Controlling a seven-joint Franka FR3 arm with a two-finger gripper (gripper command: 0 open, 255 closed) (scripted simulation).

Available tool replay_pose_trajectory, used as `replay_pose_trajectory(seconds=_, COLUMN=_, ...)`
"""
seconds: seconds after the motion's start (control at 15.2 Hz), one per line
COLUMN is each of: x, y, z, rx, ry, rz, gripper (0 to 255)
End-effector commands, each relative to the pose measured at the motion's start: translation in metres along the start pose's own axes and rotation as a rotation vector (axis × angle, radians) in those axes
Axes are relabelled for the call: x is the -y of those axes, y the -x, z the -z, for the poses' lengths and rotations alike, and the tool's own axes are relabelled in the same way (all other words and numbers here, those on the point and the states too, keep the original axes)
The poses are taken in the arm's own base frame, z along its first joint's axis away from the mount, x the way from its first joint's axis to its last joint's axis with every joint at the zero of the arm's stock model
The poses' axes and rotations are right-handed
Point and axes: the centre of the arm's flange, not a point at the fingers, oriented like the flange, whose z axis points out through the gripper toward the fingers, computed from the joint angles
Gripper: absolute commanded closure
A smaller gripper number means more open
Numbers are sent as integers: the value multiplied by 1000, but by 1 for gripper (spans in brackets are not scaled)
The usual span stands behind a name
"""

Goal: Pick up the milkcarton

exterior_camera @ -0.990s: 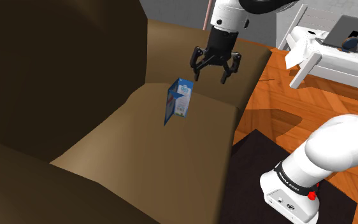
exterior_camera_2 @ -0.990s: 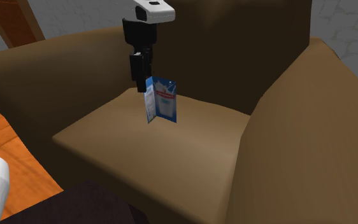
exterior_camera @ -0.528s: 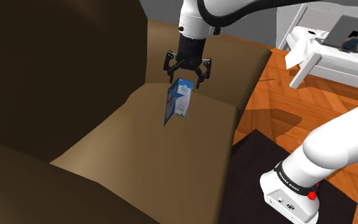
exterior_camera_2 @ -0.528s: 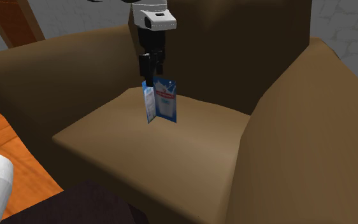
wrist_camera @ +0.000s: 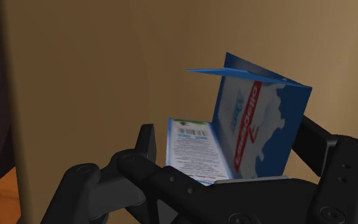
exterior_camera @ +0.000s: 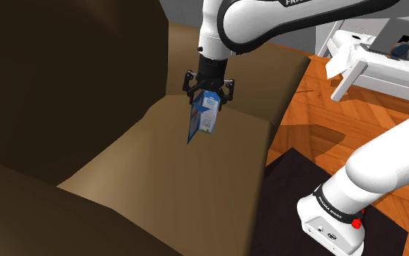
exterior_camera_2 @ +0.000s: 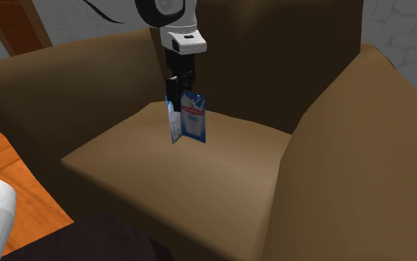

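The milk carton (exterior_camera: 204, 116) is blue and white with a red stripe and stands upright on the brown armchair's seat cushion (exterior_camera: 174, 182), close to the backrest. My black gripper (exterior_camera: 209, 92) has come down over its folded top, and the fingers straddle the upper part. In the second exterior view the gripper (exterior_camera_2: 179, 90) sits directly on top of the carton (exterior_camera_2: 191, 120). In the wrist view the carton (wrist_camera: 254, 127) stands between the two fingers (wrist_camera: 147, 141), with a gap on one side. The gripper (wrist_camera: 229, 137) is open, holding nothing.
The brown armrests (exterior_camera_2: 348, 141) rise on both sides of the seat, and the tall backrest (exterior_camera: 65, 65) stands close behind the carton. My dark stand (exterior_camera: 319, 218) is at the seat's front. A white table with a laptop (exterior_camera: 392, 44) stands on the wood floor beyond.
The gripper moved toward the shoulder view's left and dropped, from hanging beside the carton to straddling its top. The carton has not moved.
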Motion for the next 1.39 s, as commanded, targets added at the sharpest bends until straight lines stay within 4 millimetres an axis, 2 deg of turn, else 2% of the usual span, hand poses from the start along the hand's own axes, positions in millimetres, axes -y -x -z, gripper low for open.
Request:
replay_pose_trajectory(seconds=0.0, x=0, y=1, z=-4, rx=0, ry=0, rz=0, gripper=0)
replay_pose_trajectory(seconds=0.07, x=0, y=1, z=-4, rx=0, ry=0, rz=0, gripper=255)
replay_pose_trajectory(seconds=0.66, x=0, y=1, z=-4, rx=0, ry=0, rz=0, gripper=255)
replay_pose_trajectory(seconds=1.32, x=0, y=2, z=49, rx=0, ry=0, rz=0, gripper=255)
